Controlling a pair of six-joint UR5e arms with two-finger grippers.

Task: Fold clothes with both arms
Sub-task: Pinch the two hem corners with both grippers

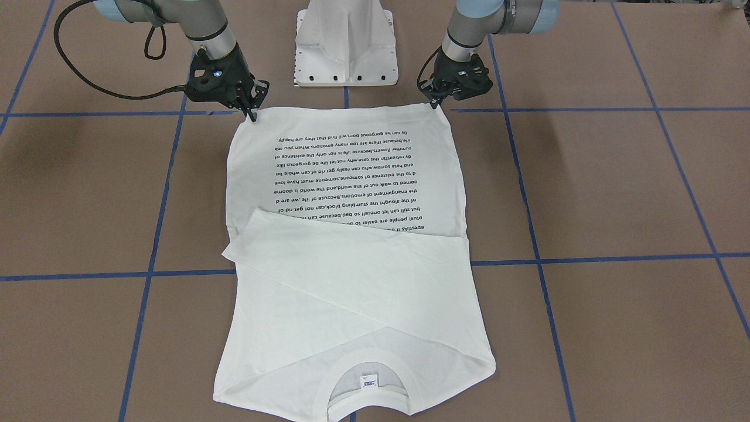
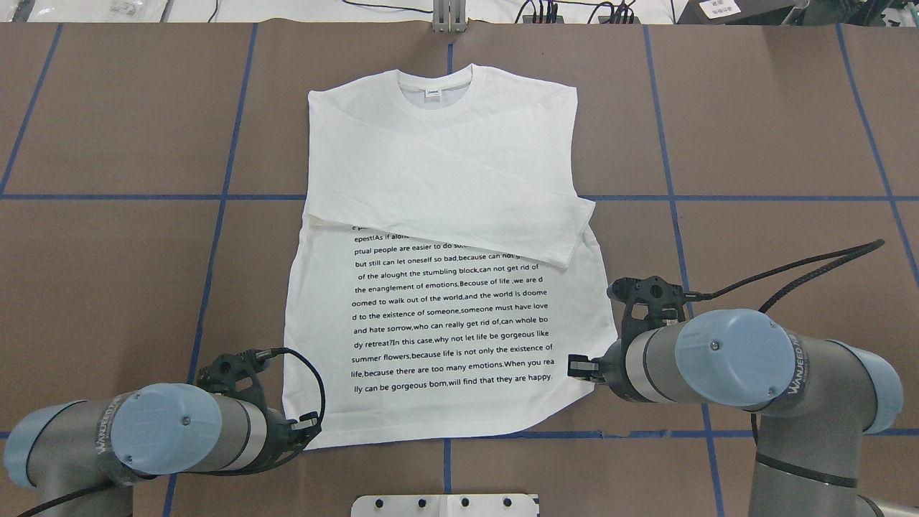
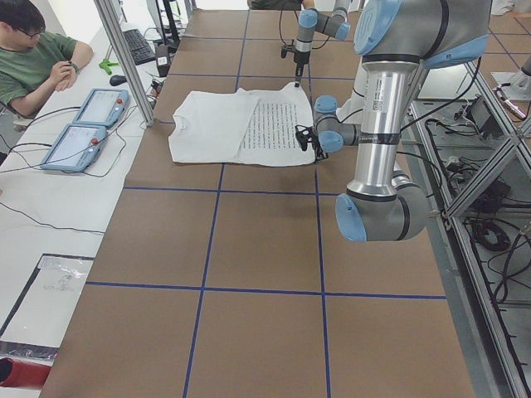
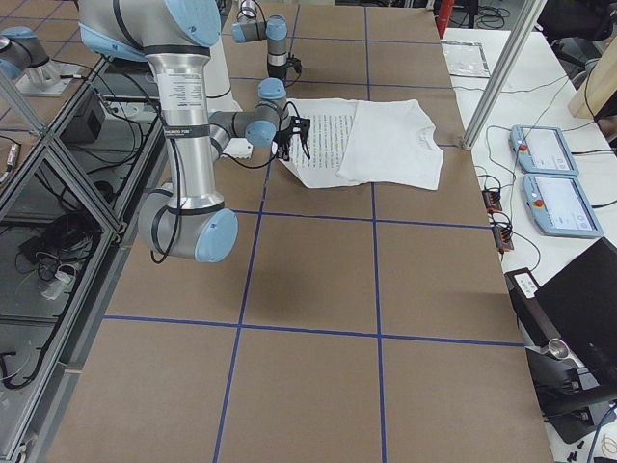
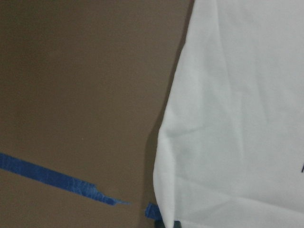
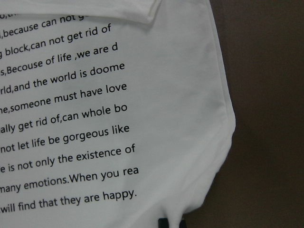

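pinching near hem corners of t-shirt (image 1: pixel 351 293): left claw (image 1: pixel 436 105), right claw (image 1: pixel 252 113) both clenched on it; table (image 1: pixel 615 193) wide either side.

- Reaches out low with the left arm (image 2: pixel 165 431), forearm near level, wrist bent downward.
- Pinches one hem corner of the T-shirt (image 1: pixel 351 281) in the left gripper (image 1: pixel 436 104), jaws drawn together.
- Takes much the same pose with the right arm (image 2: pixel 725 359), forearm near level, pointing in toward the middle.
- Nips the other hem corner in the right gripper (image 1: pixel 253 114), jaws closed, cloth puckered at the tips.
- Holds both grippers pointing steeply down, well apart from each other.
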